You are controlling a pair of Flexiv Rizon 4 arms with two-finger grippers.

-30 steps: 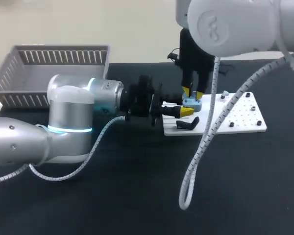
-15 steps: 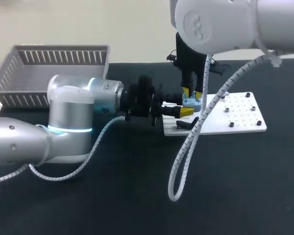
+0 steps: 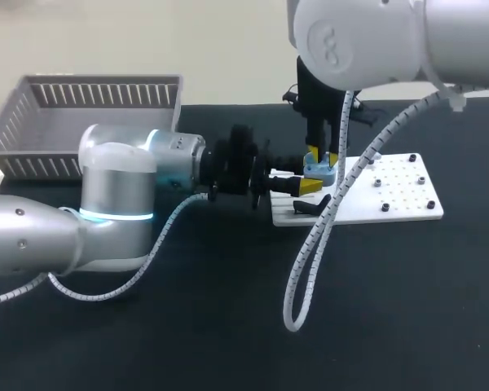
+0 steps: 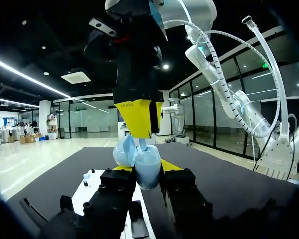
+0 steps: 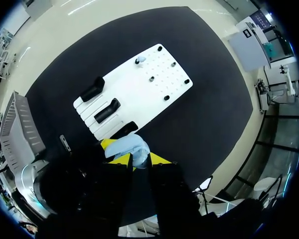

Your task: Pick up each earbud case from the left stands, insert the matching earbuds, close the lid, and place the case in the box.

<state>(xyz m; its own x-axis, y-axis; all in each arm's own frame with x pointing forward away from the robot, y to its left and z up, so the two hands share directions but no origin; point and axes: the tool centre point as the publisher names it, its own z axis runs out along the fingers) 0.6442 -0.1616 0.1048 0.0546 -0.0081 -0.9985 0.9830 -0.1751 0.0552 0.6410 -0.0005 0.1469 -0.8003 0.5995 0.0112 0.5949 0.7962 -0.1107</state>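
Earbud case [image 4: 147, 175], pale blue, stands upright with its lid swung open upward, pinched between the left hand's [image 4: 148, 167] yellow tips above the white board [image 3: 399, 195]. Right hand [image 4: 145, 128] hangs just over it; I cannot tell its grip.

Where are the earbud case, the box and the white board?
earbud case [image 4: 148, 172], left wrist view, case body.
box [image 3: 106, 94], head view, back wall.
white board [image 3: 407, 199], head view, bare front area.
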